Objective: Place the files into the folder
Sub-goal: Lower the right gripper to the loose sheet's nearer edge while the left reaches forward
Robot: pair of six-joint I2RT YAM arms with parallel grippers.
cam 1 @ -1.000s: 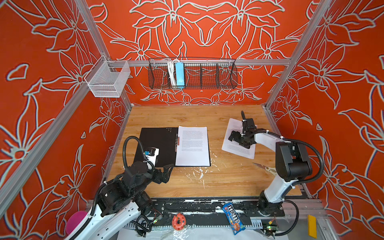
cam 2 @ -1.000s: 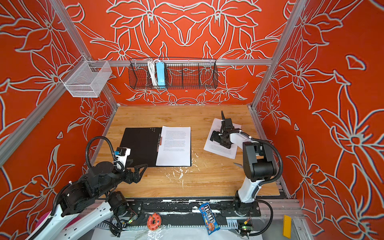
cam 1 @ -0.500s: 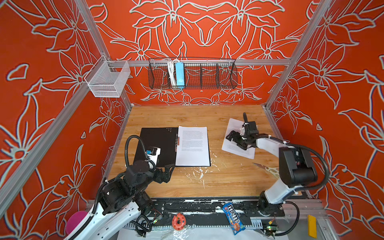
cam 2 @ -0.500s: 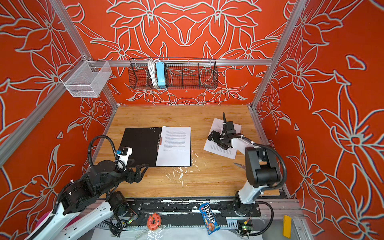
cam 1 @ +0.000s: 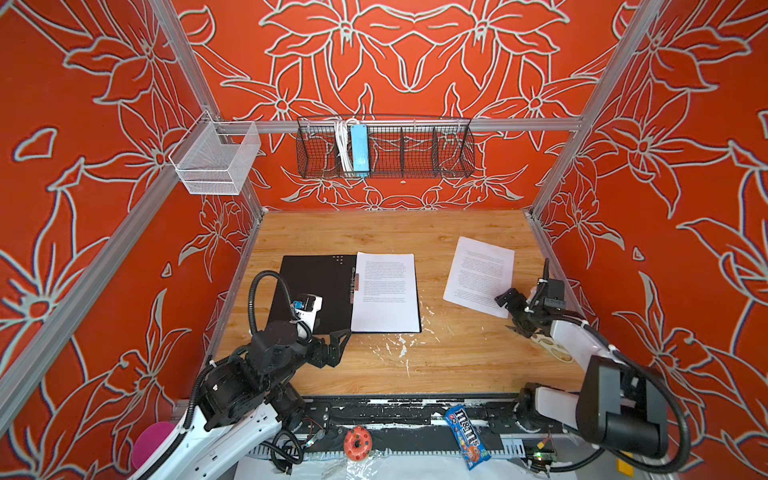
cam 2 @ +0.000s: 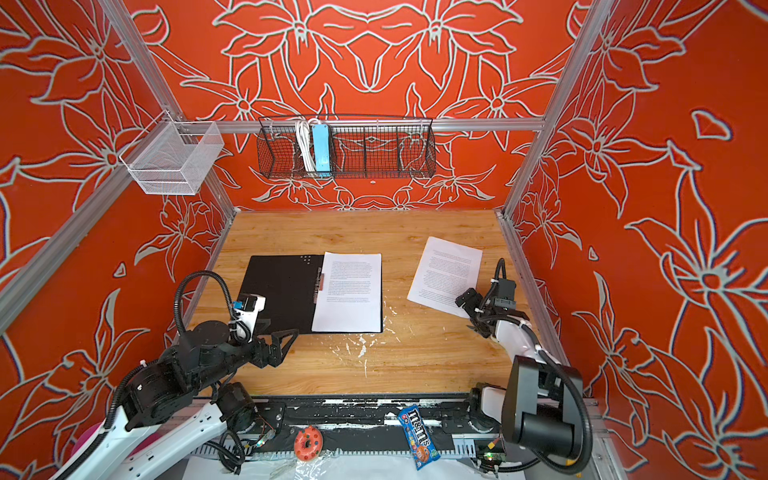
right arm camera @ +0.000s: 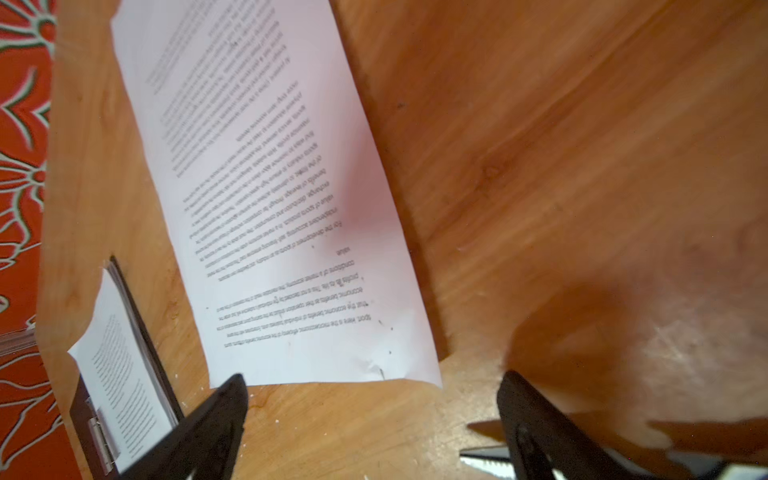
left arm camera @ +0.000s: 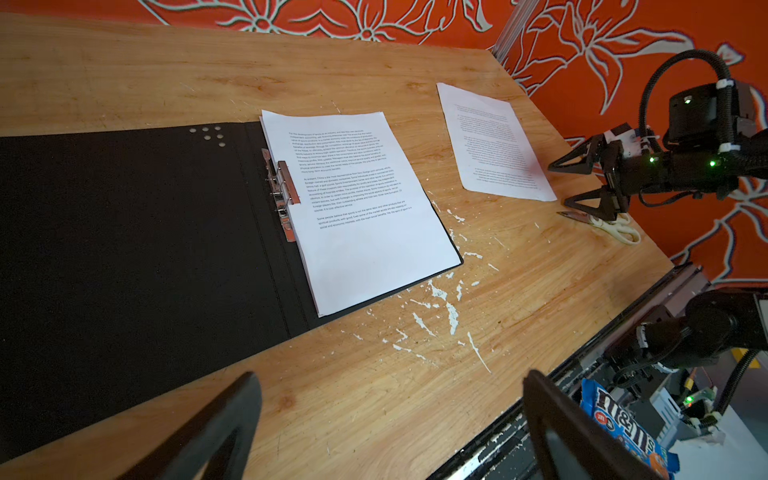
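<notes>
Arms (cam 1: 575, 343) have black joints, white links, ribbed black cables (cam 1: 269, 273).

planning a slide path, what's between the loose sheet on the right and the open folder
Only bare wooden tabletop separates the loose sheet from the folder, as both top views show; white flecks lie nearer the front edge.

"m&m's" logo on blue candy packet (cam 1: 467, 437).

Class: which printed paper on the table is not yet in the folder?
The loose sheet lying askew by the right gripper; the other pages sit inside the open folder.
</notes>
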